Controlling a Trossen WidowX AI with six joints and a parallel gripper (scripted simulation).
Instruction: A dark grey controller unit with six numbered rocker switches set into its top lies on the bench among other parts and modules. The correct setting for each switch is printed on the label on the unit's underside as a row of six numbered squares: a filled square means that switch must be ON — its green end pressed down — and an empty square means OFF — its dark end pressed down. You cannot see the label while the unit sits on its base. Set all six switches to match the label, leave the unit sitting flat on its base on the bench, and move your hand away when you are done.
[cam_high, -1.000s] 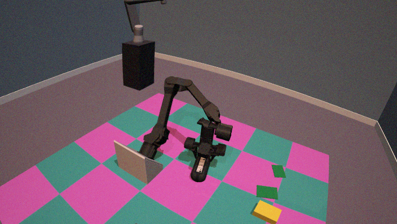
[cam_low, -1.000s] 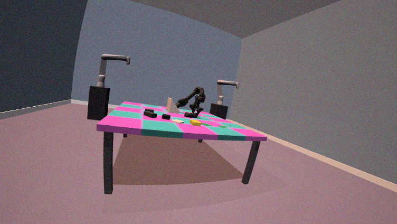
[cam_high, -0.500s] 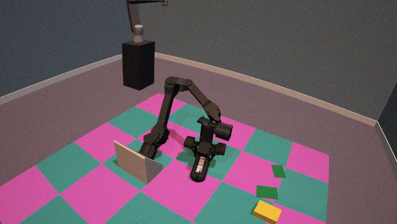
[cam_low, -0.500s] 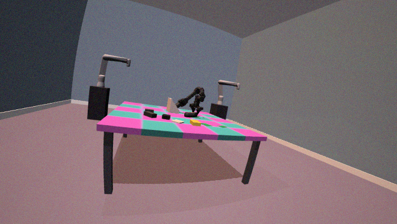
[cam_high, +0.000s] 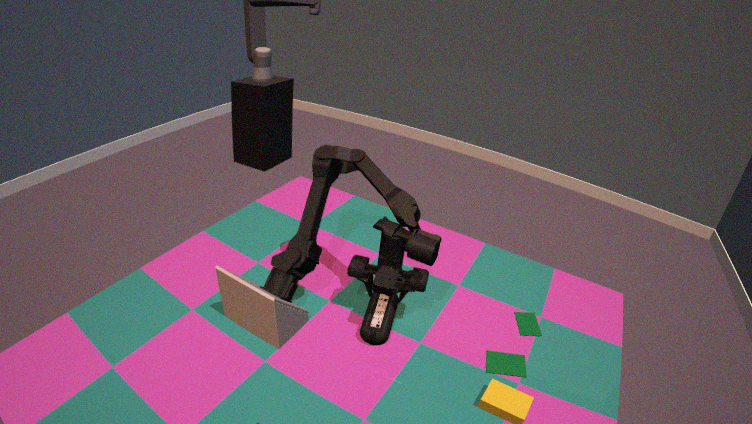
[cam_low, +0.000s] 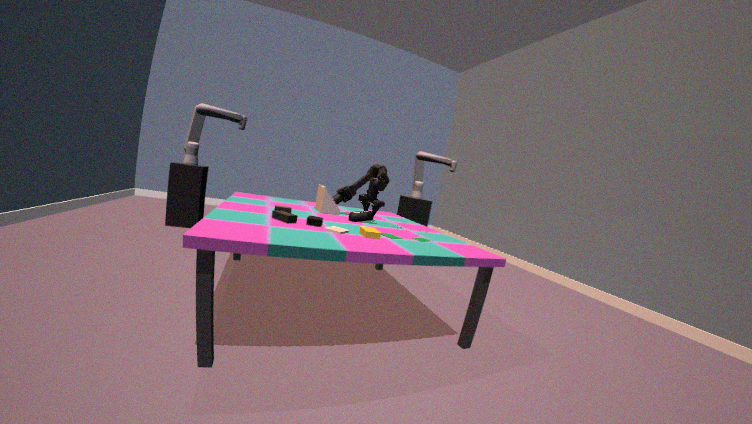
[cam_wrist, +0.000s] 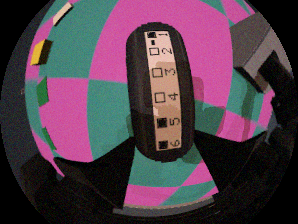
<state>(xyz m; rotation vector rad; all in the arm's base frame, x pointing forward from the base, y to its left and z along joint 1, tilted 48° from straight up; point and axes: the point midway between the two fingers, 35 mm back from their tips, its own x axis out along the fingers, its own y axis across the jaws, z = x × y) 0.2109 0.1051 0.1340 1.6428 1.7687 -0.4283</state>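
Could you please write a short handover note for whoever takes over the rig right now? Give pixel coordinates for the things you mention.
Gripper (cam_high: 384, 299) (cam_low: 374, 214) (cam_wrist: 164, 137): fingers at either side of one end of the unit; whether they grip it, I cannot tell.
Controller unit (cam_high: 374, 338) (cam_low: 360, 216) (cam_wrist: 137, 75): upside down, label (cam_high: 380, 310) (cam_wrist: 159, 85) up.
Done: label exposed; 1, 5, 6 ON; 2, 3, 4 OFF.
Left: turn it onto its base, check and set the hidden switches, withdraw.
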